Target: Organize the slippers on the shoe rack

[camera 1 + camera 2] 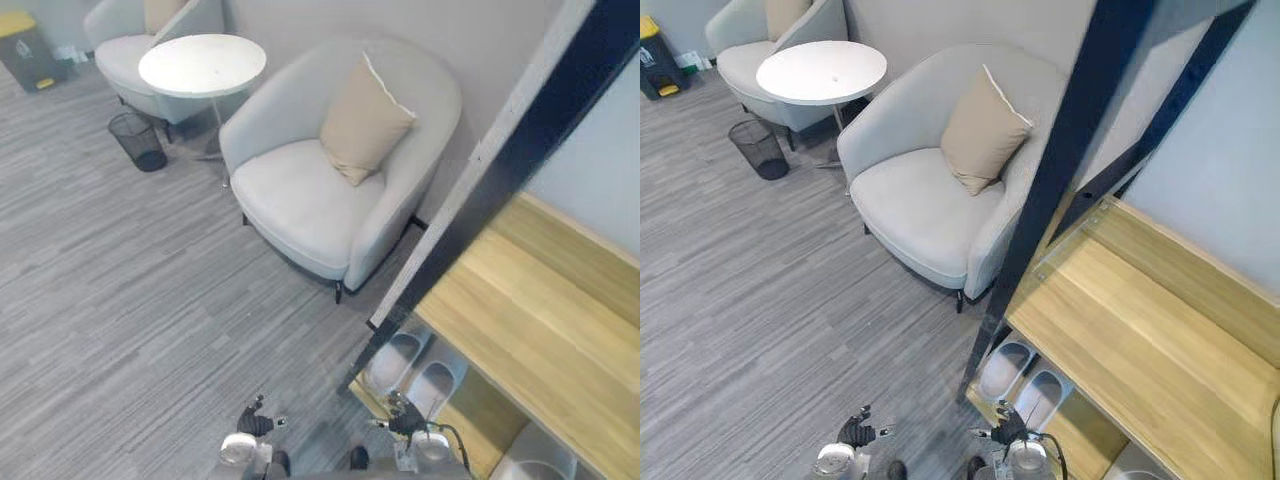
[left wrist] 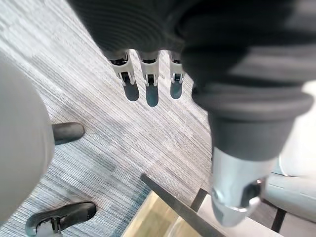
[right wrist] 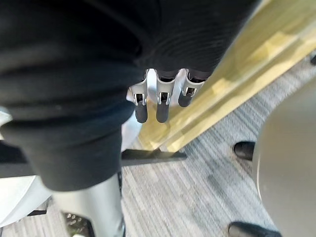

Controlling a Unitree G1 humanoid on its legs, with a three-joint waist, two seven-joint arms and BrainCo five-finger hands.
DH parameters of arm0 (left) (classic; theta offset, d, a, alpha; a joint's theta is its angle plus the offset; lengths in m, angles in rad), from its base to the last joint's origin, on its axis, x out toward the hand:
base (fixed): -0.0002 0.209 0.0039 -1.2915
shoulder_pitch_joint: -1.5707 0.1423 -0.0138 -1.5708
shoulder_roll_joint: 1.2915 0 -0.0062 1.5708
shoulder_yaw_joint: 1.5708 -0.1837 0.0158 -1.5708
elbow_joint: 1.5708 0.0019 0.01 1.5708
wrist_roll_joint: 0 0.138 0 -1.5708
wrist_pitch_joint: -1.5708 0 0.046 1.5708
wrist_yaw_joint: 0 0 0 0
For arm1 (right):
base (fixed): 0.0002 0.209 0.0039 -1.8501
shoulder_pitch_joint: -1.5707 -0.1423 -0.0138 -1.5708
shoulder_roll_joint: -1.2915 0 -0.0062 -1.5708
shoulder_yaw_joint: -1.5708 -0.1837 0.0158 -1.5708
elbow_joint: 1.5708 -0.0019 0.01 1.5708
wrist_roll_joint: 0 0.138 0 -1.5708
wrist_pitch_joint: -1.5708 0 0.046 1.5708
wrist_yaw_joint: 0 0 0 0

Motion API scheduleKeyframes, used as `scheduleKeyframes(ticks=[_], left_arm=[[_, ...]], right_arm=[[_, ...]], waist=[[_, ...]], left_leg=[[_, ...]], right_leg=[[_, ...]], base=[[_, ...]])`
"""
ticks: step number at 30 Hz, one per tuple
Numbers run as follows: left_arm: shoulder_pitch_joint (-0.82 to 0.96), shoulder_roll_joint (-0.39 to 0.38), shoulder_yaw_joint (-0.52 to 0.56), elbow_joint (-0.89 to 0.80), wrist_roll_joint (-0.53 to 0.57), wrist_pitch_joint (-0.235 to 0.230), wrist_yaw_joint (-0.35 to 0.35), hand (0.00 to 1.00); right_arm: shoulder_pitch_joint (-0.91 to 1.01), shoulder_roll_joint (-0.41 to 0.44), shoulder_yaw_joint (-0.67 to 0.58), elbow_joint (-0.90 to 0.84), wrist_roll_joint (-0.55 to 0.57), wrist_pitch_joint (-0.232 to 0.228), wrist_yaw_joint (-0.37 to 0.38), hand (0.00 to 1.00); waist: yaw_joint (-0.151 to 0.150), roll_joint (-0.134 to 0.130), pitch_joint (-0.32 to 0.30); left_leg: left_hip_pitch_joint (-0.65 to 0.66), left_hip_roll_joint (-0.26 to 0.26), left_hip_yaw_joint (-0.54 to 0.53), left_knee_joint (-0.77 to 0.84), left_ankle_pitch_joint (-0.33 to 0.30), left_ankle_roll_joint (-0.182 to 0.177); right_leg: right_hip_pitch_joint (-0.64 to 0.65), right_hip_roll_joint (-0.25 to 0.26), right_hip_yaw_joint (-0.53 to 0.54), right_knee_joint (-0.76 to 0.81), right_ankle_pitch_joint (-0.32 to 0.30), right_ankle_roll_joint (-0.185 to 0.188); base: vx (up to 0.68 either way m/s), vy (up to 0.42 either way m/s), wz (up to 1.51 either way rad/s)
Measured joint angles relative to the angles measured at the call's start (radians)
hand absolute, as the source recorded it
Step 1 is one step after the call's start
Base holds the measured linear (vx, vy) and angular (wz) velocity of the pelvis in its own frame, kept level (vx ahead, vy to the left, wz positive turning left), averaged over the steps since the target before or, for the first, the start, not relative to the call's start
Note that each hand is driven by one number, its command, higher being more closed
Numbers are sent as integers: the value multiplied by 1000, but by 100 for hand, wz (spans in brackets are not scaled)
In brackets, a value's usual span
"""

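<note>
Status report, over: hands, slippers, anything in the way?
Left hand open, empty, above carpet. Right hand open, empty, by shoe rack. Two pale slippers side by side on its lower shelf. Dark rack post beside them.

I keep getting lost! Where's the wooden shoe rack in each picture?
Left eye view: shoe rack, lower right.
Right eye view: shoe rack, lower right.
Left wrist view: its wood, beside the carpet.
Right wrist view: its wood, beyond the right hand.
Shared landmark: its dark frame bar.
</note>
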Motion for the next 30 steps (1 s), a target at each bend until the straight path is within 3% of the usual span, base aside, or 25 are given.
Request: scheduleKeyframes(ticks=[7, 14, 16, 18, 19, 20, 21, 22, 23, 24, 25, 26, 27, 28, 29, 30], left_arm=[[0, 14, -1, 6, 0, 2, 2, 0], [-9, 9, -3, 28, 7, 7, 1, 0], [-23, 9, -26, 24, 8, 7, 2, 0], [-30, 6, -30, 2, 8, 9, 2, 0], [-41, 3, -31, 0, 8, 10, 3, 0], [-48, -2, -32, 0, 8, 13, 2, 0], [-48, -4, -32, -1, 8, 13, 2, 0], [-47, -8, -33, -5, 8, 14, 4, 0], [-48, 3, -34, -7, 8, 14, 7, 0], [-47, 7, -38, -7, 8, 15, 13, 0], [-45, 14, -41, -7, 10, 19, 20, 0], [-44, 14, -41, -7, 10, 20, 20, 0], [-44, 19, -41, -9, 14, 20, 21, 0], [-41, 9, -41, -6, 19, 21, 21, 0], [-36, 14, -42, 2, 29, 22, 20, 0], [-34, 14, -42, 2, 30, 22, 20, 0]], right_arm=[[7, 5, 49, -2, 0, 0, 17, 0], [3, 2, 70, -14, 1, -2, 21, 0], [13, -2, 72, -28, 2, -1, 18, 0], [14, 0, 66, -33, 10, 0, 16, 0], [13, -3, 62, -36, 10, 1, 16, 0], [9, -11, 51, -47, 10, 6, 15, 0], [5, -15, 49, -52, 11, 5, 15, 0], [1, -28, 32, -72, 13, 10, 13, 0], [3, -23, 28, -79, 17, 12, 14, 0], [2, -20, 24, -79, 17, 12, 14, 0], [4, -17, 15, -82, 17, 13, 16, 0], [4, -16, 15, -82, 17, 13, 16, 0], [2, -6, 9, -80, 17, 14, 15, 0], [1, -10, 6, -79, 16, 14, 15, 0], [-2, 4, -5, -71, 15, 23, 16, 0], [1, 6, -5, -71, 15, 22, 16, 0]], waist=[[3, -5, -4], [-1, -13, -5], [-3, -11, -1], [-5, -31, -10], [-2, -22, -7], [-4, 10, 8], [-12, 23, 14], [-17, 43, 25], [-21, 43, 25], [-20, 38, 22], [-30, 8, 5], [-32, 7, 3], [-35, 24, 2], [-33, 47, 6], [-35, 22, 14], [-35, 18, 12]], left_leg=[[15, -18, -36, -5, 26, 12], [45, -24, -100, -144, 144, 10], [-27, -22, -71, -86, 113, 19], [-124, 24, 120, 46, 71, 70], [-169, 65, 220, 152, 38, 89], [-212, 141, 351, 298, -30, 97], [-223, 161, 387, 337, -44, 90], [-232, 161, 402, 356, -73, 72], [-235, 120, 374, 320, -67, 77], [-232, 96, 361, 291, -61, 73], [-216, 42, 376, 204, -71, 66], [-212, 34, 383, 192, -74, 61], [-223, 77, 396, 333, -100, 91], [-214, 86, 380, 329, -140, 67], [-181, 18, 352, 278, -128, 76], [-177, 3, 347, 265, -124, 84]], right_leg=[[31, -14, -21, -5, 8, 2], [26, -20, -85, 7, -15, 3], [17, -28, -135, 4, -18, 7], [-15, -55, -185, -22, 5, 3], [-28, -65, -217, -14, 29, -10], [-23, -73, -277, 25, 29, -5], [-23, -73, -292, 45, 22, 2], [-24, -71, -293, 93, -21, 23], [-23, -88, -290, 91, -30, 32], [-24, -98, -293, 89, -32, 35], [-22, -130, -297, 62, -39, 32], [-21, -135, -297, 56, -39, 31], [-25, -145, -314, 64, -46, 35], [-22, -139, -317, 85, -52, 49], [-22, -188, -293, 132, -67, 55], [-23, -200, -294, 142, -68, 56]], base=[[-60, 10, 13], [-157, -51, 28], [-179, -22, 93], [-196, 32, 93], [-71, 123, 83], [-3, 76, 67], [37, 172, 91], [0, 183, 92], [1, 221, 91], [-10, 178, 93], [-18, 213, 61], [-9, 193, 87], [40, 179, 53], [96, 179, 76], [131, 245, 45], [128, 264, 66]])
